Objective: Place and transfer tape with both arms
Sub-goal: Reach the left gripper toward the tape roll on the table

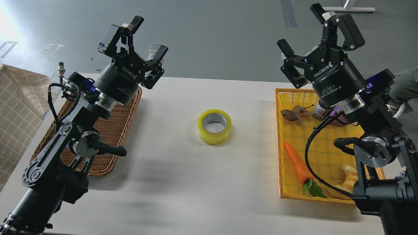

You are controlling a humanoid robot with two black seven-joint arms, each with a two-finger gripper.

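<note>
The tape [214,126], a wide yellow translucent roll with a pale core, lies flat on the white table [196,182] at its middle, touched by nothing. My left gripper [148,36] is open and empty, raised above the far end of the brown wicker basket [111,130], well left of the tape. My right gripper [302,29] is open and empty, raised above the far end of the yellow basket [287,163], well right of the tape.
The yellow basket holds an orange carrot [297,163], a pale croissant [347,182], a brown toy animal [294,114] and a purple object [333,116] partly hidden by my right arm. A checked cloth [16,107] lies off the table's left edge.
</note>
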